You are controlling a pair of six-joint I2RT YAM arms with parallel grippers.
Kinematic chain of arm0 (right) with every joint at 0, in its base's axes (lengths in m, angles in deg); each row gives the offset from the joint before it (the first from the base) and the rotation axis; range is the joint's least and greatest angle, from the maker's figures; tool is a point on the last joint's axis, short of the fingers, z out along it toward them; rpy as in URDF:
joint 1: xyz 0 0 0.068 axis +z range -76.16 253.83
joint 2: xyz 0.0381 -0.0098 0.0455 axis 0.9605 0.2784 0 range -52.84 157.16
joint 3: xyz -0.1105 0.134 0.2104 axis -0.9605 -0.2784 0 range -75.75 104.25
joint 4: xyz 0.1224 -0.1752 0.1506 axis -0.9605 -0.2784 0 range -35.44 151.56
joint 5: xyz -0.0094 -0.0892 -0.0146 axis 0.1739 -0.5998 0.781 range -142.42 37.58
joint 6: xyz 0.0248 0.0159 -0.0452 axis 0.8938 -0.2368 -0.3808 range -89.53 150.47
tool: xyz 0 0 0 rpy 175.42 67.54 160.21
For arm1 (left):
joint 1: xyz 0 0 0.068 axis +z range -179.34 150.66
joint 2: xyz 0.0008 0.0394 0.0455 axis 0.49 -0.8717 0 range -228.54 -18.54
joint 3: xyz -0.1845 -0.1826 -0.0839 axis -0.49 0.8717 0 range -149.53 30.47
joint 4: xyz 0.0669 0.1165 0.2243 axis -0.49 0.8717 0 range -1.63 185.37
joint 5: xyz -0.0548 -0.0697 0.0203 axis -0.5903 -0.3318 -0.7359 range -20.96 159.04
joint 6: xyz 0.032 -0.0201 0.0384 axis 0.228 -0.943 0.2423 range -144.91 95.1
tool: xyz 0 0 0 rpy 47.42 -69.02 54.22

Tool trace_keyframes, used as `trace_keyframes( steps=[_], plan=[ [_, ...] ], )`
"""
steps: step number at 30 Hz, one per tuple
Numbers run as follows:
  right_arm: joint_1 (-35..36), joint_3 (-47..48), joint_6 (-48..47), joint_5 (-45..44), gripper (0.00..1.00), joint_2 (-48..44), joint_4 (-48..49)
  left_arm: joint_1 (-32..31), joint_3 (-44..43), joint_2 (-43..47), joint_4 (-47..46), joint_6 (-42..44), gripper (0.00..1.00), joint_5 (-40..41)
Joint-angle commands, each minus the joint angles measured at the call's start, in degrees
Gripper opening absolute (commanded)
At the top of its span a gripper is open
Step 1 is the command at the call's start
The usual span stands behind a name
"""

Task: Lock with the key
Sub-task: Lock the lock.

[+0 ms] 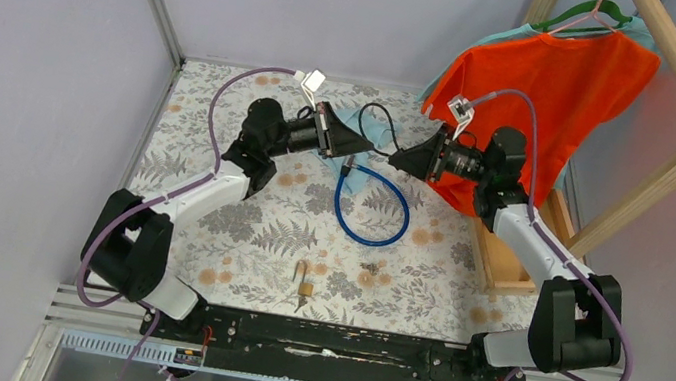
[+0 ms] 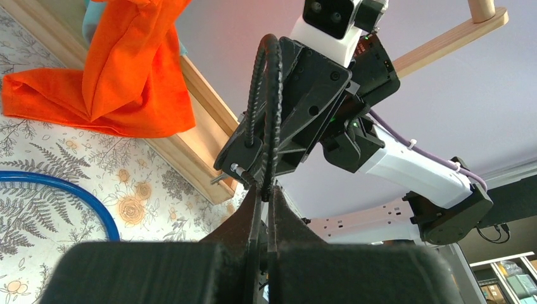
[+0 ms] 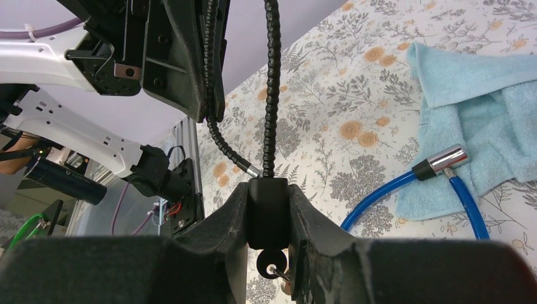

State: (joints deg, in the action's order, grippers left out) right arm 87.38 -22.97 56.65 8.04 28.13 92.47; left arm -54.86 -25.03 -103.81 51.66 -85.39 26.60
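Note:
My right gripper is shut on a black lock body, and a black ribbed cable rises from it. The cable's free end has a metal tip. The key's black round head with a thin ring pokes out under the body. My left gripper is shut on that same ribbed cable, just to the left of the right gripper. In the top view both grippers, left and right, meet above the back of the table. A tiny dark bunch lies near the front, apart from both.
A brass padlock lies left of the tiny dark bunch. A blue cable lock curls below the grippers, its end on a light-blue towel. An orange shirt hangs on a wooden rack at the right.

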Motion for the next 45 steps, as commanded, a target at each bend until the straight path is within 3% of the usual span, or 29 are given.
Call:
trace_keyframes(
  steps=[1,12,20,25,30,35,45],
  plan=[
    [1.40,1.30,3.33,3.63,0.00,-1.47,13.97,-2.65,1.00,-0.74,4.20,0.84,0.00,-3.20],
    [3.04,1.47,3.11,12.02,0.00,-1.08,15.47,-2.22,-0.86,-1.78,6.04,1.98,0.00,-2.92],
    [3.08,0.49,8.25,12.65,0.00,-1.34,23.92,-2.17,-0.45,-1.57,5.79,0.92,0.00,-3.15],
    [3.07,1.04,5.77,10.38,0.00,-1.49,20.11,-2.26,-0.98,-1.05,6.31,1.52,0.00,-3.69],
    [3.09,4.09,-0.98,6.14,0.00,-1.26,8.84,-3.90,-1.80,-0.87,7.88,3.60,0.00,-3.92],
    [3.07,4.79,-1.98,3.98,0.00,-1.23,6.26,-4.48,-0.48,-0.97,3.46,2.54,0.00,-4.70],
    [3.09,2.30,-2.14,5.08,0.00,-2.46,7.19,-3.87,0.68,0.08,-3.83,2.28,0.30,-5.12]
  ],
)
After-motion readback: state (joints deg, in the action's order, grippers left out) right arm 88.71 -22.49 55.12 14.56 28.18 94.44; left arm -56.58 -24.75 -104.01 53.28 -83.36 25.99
